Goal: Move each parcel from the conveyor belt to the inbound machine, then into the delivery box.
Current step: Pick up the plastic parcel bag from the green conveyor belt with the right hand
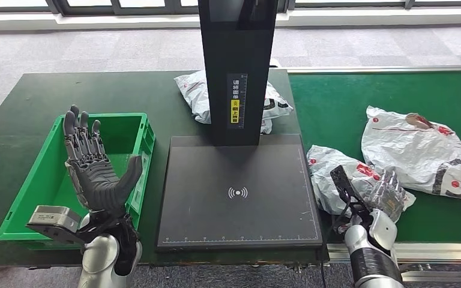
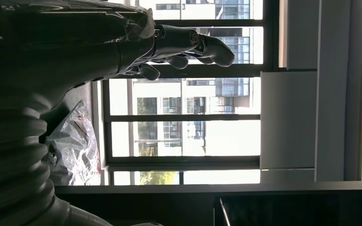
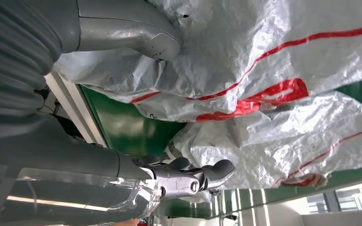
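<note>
At lower left of the head view, a green bin sits on the dark table, its visible floor bare; the left hand is raised over it, fingers spread, holding nothing. Centre: black scanner plate with post, a parcel behind. Lower right: the right hand rests on a parcel on the green belt, grasp unclear; another parcel lies beside. Grey carpet beyond.
</note>
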You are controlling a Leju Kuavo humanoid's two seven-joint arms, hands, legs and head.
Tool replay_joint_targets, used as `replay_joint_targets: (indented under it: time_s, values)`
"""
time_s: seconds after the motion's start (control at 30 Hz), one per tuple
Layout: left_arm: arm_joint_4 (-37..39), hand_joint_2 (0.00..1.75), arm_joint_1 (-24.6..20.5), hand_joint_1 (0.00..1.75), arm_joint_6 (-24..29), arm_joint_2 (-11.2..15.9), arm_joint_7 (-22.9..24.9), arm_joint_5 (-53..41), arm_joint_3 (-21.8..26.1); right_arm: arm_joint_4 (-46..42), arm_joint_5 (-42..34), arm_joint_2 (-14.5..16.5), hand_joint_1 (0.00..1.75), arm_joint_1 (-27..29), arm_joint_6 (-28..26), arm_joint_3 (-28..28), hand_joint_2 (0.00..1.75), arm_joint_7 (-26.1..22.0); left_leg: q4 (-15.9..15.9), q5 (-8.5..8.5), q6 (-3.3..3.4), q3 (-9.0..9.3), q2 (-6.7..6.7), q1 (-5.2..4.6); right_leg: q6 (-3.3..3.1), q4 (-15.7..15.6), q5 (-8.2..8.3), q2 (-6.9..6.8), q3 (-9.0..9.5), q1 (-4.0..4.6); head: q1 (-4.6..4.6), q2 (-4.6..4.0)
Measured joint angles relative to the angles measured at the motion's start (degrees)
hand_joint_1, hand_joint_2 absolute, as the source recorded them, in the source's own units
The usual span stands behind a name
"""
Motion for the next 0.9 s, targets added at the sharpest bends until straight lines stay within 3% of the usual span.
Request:
replay_joint_targets:
  time_s: [0.17,0.63,0.77,0.9]
  values:
    - [0.0,1.75,0.0,0.00,-0.9,0.0,0.5,-0.4,0.0,2.7,-1.6,-0.7,1.75,-0.5,8.0,0.0,1.75,-0.1,0.0,0.00,0.01,0.00,0.01,0.00,0.01,0.0,0.00,0.00,0.01,0.00,0.00,0.00]
    - [-0.1,1.75,0.7,0.00,-1.1,0.1,0.7,-0.8,0.0,3.3,-3.1,-0.9,1.75,-0.6,9.6,0.2,1.75,-0.6,0.0,0.00,0.01,0.03,0.02,0.00,0.01,0.0,0.00,0.03,0.02,0.00,0.00,0.00]
    - [-0.1,1.75,0.8,0.00,-1.1,0.1,0.7,-0.8,0.0,3.2,-3.2,-0.9,1.75,-0.5,8.5,0.2,1.75,-0.9,0.0,0.00,0.01,0.02,0.02,0.00,0.01,0.0,0.00,0.03,0.02,0.00,0.00,0.00]
    - [-0.8,1.75,1.4,0.00,-0.8,0.1,0.7,-0.8,0.1,-0.7,-2.9,-0.2,1.75,1.3,-0.2,0.9,1.75,-4.2,0.0,-0.01,0.00,0.00,0.00,0.00,0.00,0.0,0.00,0.01,0.02,0.00,0.00,0.00]
